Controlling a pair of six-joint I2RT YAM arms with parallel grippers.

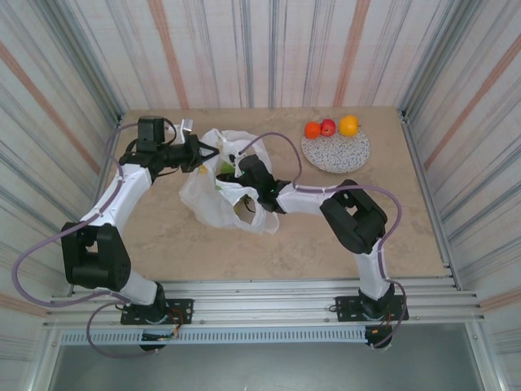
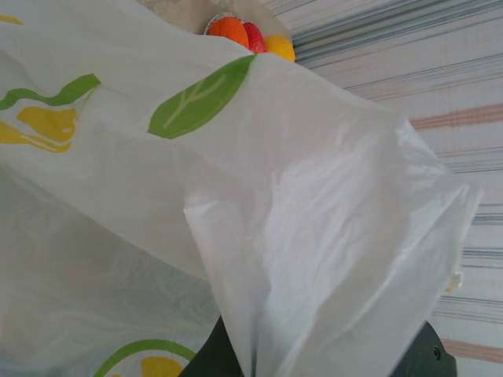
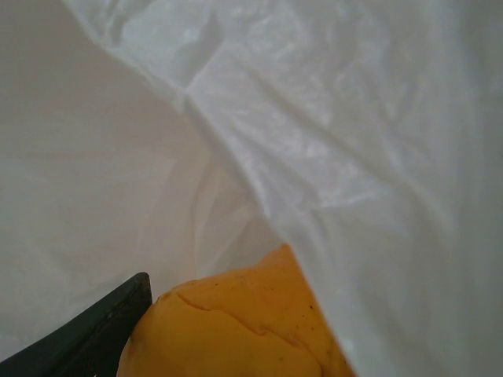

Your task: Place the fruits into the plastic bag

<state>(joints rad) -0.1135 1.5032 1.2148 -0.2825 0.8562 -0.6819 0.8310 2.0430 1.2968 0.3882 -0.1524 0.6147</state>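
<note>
Smooth yellow-orange fruit (image 3: 236,330) lower centre, touching a dark finger of the right gripper (image 1: 242,174), under the crinkly white plastic bag (image 3: 330,133). Left gripper (image 1: 202,155) is at the bag's edge. The left gripper is shut. Can't tell the right one's grip.

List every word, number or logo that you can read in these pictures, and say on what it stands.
None can be read.
The bag bears only pictures, lemon slices and green leaves, and no letters.
The plate and the fruits show no marks.
</note>
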